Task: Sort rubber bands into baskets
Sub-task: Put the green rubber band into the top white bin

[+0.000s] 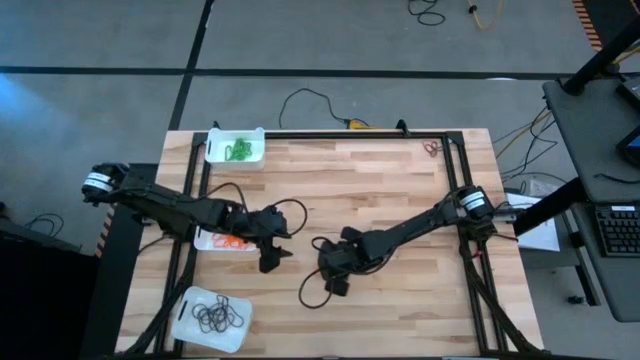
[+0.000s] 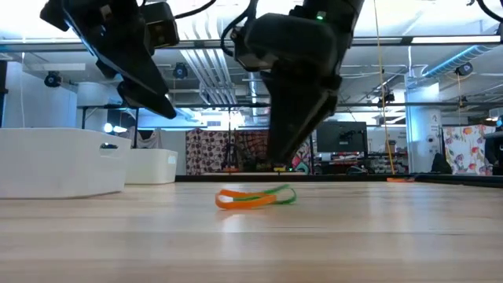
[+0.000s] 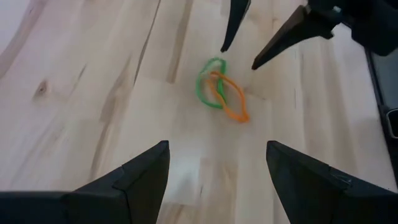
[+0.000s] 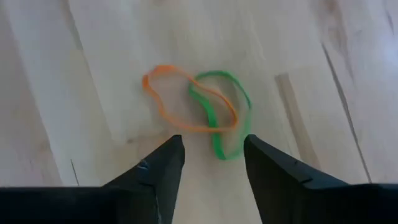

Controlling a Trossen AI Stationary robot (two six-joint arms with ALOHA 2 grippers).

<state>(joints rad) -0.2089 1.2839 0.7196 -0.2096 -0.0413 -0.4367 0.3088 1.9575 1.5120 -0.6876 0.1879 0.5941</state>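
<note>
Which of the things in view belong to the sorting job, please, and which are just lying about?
Job:
- orange band and green band, overlapping on the table
- green basket, orange basket, black basket
- left claw and right claw, both open, above the bands

Lying about:
- cable
- keyboard

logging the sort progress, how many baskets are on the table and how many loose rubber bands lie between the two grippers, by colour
white baskets: 3 (green bands, orange bands, black bands)
loose orange rubber band: 1
loose green rubber band: 1
total: 5 things; the two loose bands lie overlapping on the wood
</note>
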